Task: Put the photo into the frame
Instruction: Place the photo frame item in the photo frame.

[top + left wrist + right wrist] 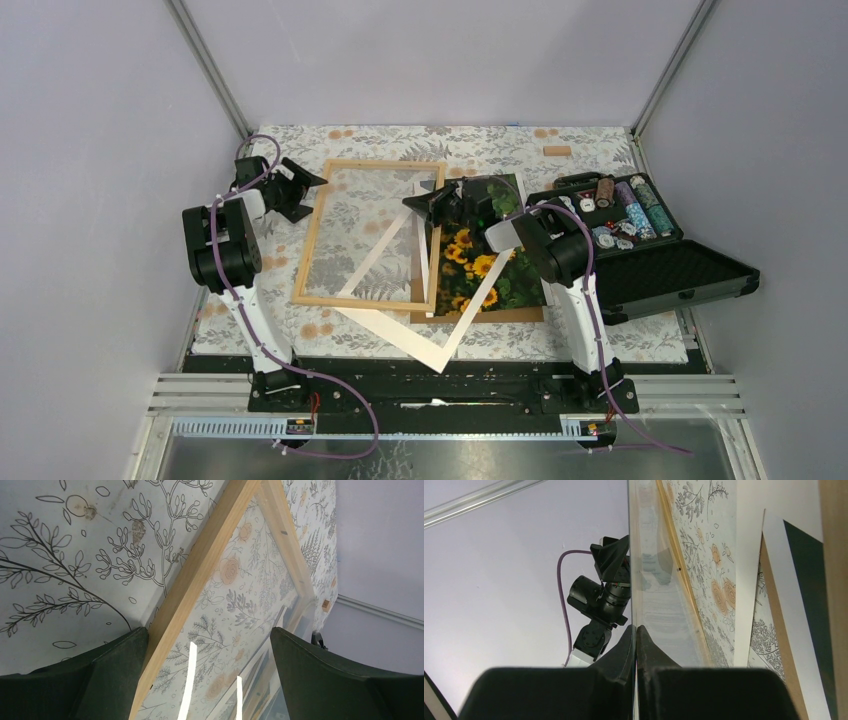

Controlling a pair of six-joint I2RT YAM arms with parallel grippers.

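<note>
**Holding pane edge on the right, left jaws wide over the frame rail**

- Right gripper [436, 205] is clenched on a thin clear pane [656, 605]. The wrist view shows the sheet edge-on, running straight up out of the closed fingertips [626, 645]. It looks like the frame's own glazing, raised along that side.
- Left gripper [210, 680] is released, jaws wide and gripping nothing. The frame [200, 575] has its left rail running between the two fingers, close to the outer one. I can't tell whether it touches.
- The frame lies flat on the floral tablecloth [500, 145], left of centre.
- The photo [465, 250] lies face up just right of the frame, its left edge at the right rail. It sits on a brown backing board [500, 315], below and right of the right gripper. The right forearm hides part of it.
- A white mat [400, 335] lies skewed across both. One strip cuts over the frame opening, another crosses the photo, and its corner points at the near table edge.
- Edges and room: an open black case [660, 275] sits right beside the photo's right side. A strip of cloth runs between the frame's far rail and the back wall, with a small wood block [557, 151] at far right. The left rail is near the left arm's elbow.
</note>
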